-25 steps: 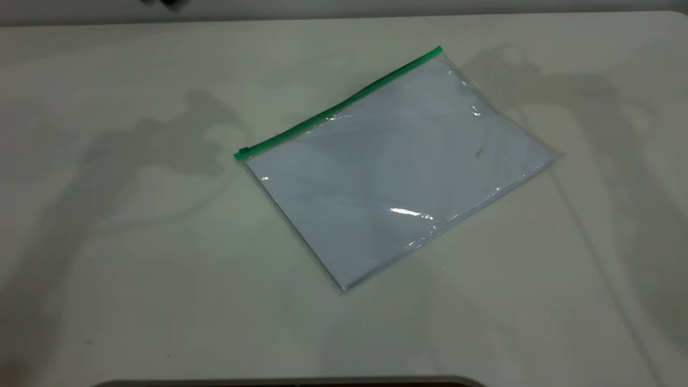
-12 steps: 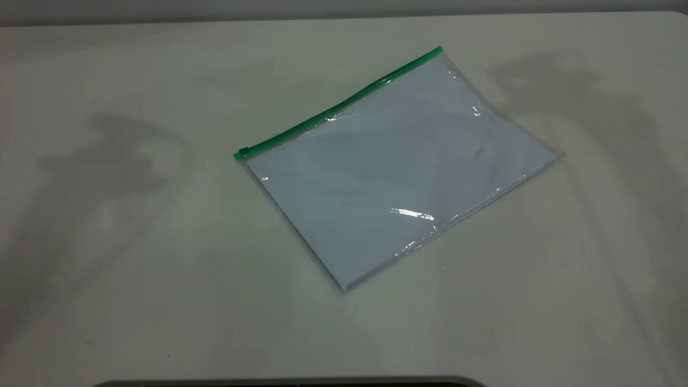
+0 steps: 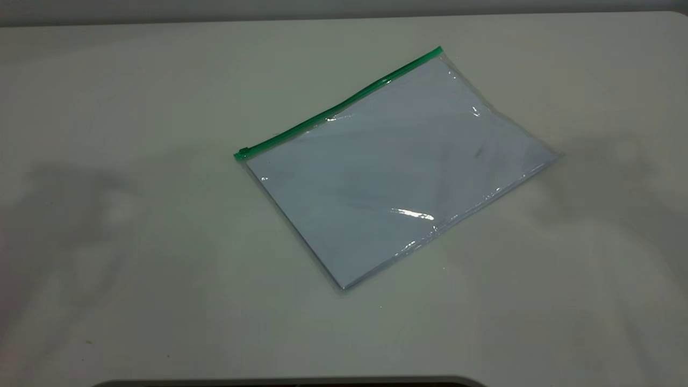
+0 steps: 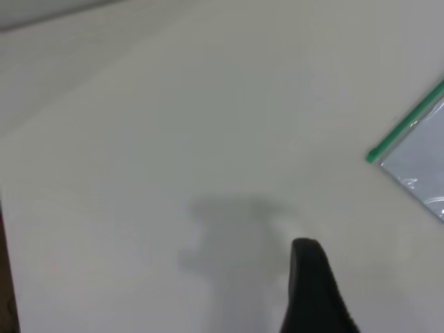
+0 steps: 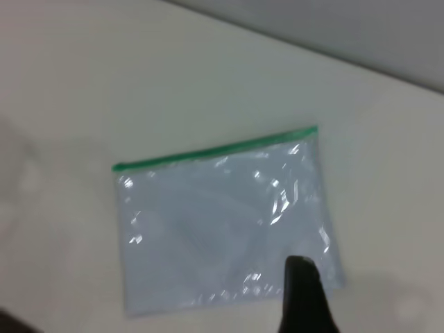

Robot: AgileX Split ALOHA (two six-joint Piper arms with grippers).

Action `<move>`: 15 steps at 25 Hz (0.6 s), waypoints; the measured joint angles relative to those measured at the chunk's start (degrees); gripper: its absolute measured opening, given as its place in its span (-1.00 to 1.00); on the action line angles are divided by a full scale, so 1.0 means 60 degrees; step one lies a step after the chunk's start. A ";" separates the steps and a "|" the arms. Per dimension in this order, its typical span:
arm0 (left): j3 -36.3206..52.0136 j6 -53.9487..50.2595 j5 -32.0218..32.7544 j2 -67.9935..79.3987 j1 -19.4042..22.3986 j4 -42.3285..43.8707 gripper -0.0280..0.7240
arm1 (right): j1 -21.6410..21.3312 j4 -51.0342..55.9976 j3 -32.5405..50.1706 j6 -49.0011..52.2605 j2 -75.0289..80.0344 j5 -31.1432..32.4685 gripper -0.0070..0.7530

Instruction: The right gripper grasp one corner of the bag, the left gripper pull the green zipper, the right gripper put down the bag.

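Two grippers are hanging above the table (image 3: 134,258), neither touching anything. One dark finger of the left gripper (image 4: 313,291) is showing in its wrist view (the other finger is out of sight, so whether it is spread or pressed together cannot be told), well apart from the slider end of the green zipper (image 4: 402,128). One finger of the right gripper (image 5: 302,298) is showing too, its state equally unclear, hovering over the bag (image 3: 398,172) near a corner away from the zipper. That bag is lying flat on the table.
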 joint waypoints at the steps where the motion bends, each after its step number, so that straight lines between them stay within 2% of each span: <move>1: 0.0191 -0.0008 0.0000 -0.0315 0.0000 0.0000 0.46 | 0.0000 0.0060 0.0426 -0.0028 -0.0374 0.0000 0.41; 9: 0.1616 -0.0389 0.0000 -0.2924 0.0000 -0.0145 0.45 | 0.0000 0.0172 0.3089 -0.0123 -0.3510 0.0000 0.41; 15: 0.3359 -0.0442 0.0000 -0.5050 0.0000 -0.0168 0.45 | 0.0000 0.0325 0.5517 -0.0134 -0.6087 0.0000 0.40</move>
